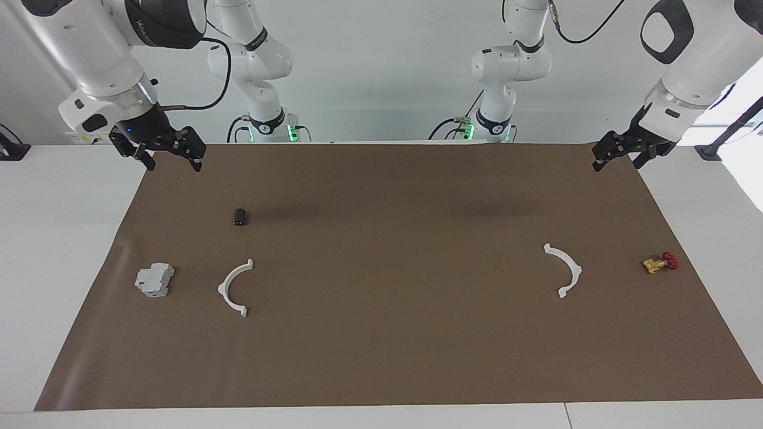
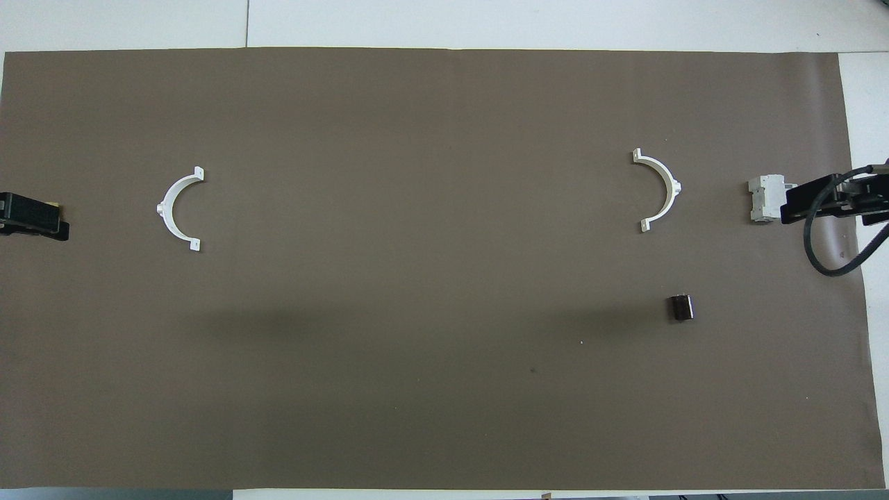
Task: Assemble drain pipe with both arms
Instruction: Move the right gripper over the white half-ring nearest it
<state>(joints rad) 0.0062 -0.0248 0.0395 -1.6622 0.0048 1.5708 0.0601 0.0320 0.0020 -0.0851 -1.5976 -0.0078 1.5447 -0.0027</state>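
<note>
While both arms wait raised at the mat's [image 1: 381, 369] robot-side corners, the facing view shows the right gripper [image 1: 170, 156] with jaws apart, the left gripper [image 1: 620, 156] likewise, neither above a half-ring [image 1: 233, 287], the two half-rings [image 1: 565, 269] lying well apart. Overhead, the thin white tabbed arcs [image 2: 177, 207] [image 2: 660, 191] open toward the mat's middle, facing each other.

A brown mat [image 1: 381, 357] carries two white arcs [image 1: 233, 288] [image 1: 565, 269], grey box [image 1: 154, 280], dark cylinder [image 1: 239, 217], yellow-red valve [image 1: 660, 263].
</note>
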